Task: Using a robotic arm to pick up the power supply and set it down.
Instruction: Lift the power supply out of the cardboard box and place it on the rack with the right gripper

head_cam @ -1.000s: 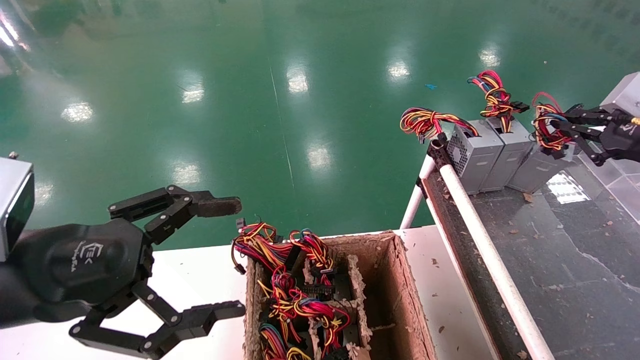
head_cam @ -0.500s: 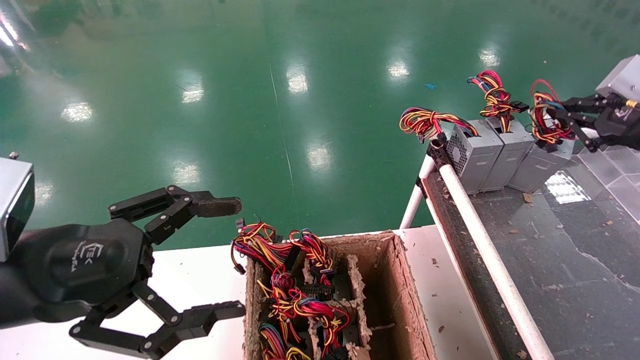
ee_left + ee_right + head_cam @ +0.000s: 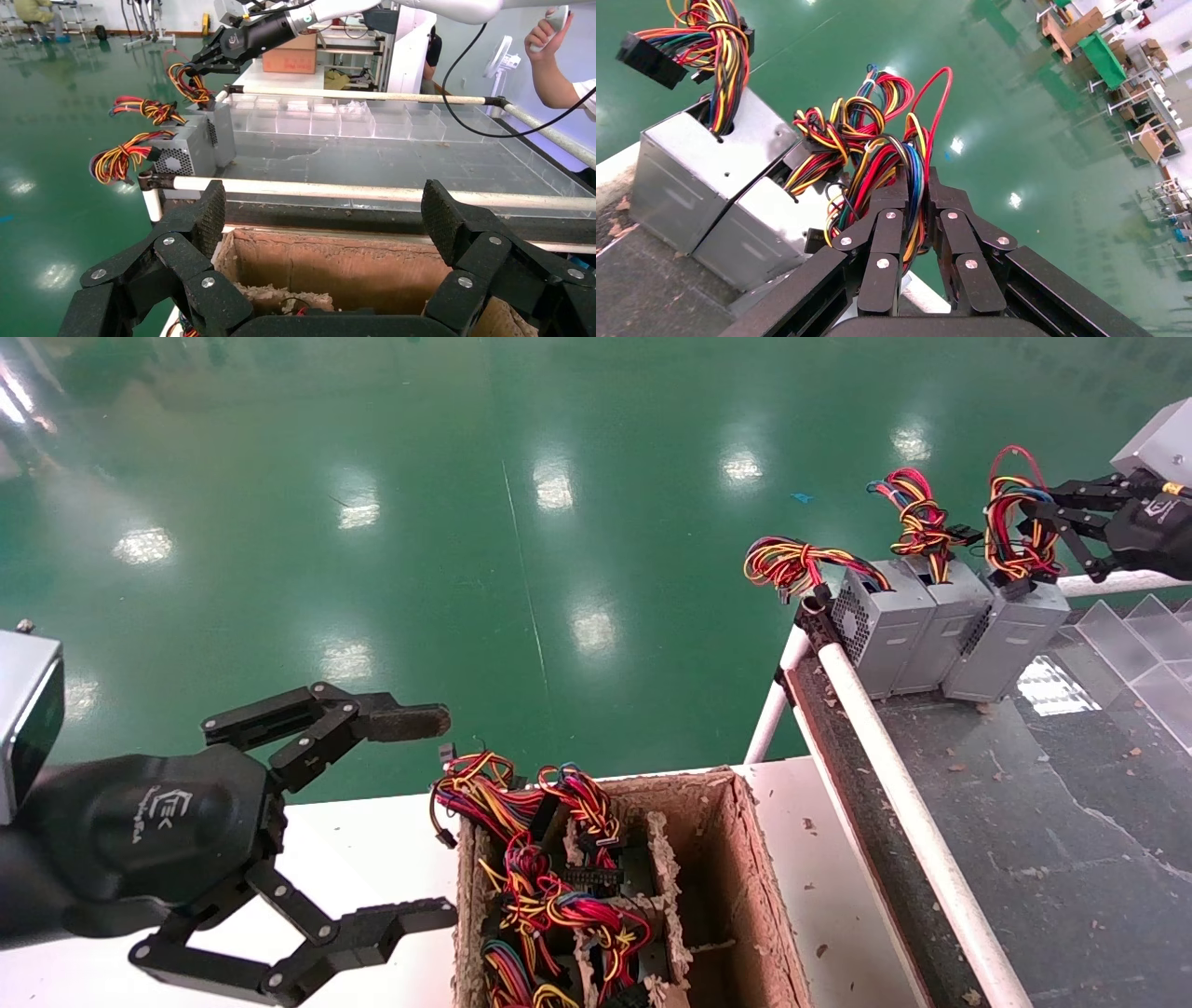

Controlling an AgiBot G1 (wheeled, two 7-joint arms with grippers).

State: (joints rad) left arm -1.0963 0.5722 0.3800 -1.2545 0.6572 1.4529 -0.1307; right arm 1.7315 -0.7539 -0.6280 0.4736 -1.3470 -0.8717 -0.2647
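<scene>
Where conveyor edge ends, right end effector [image 3: 1032, 528] pinches power supply [image 3: 1006, 643] wires.

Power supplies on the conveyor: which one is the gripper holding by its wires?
The power supply farthest right in the row of three. The right gripper pinches its wire loop; the other two bundles hang free.

The robotic arm's hand [image 3: 1034, 528], black with linked fingers and a grey box at the wrist, is closed tight on the looped red, yellow, blue and black wires [image 3: 891, 165] of the power supply [image 3: 1008, 643]. That small grey metal box with a vented side stands tilted at the far left corner of the dark desk [image 3: 1071, 822], touching the middle one of three like boxes in a row.
</scene>
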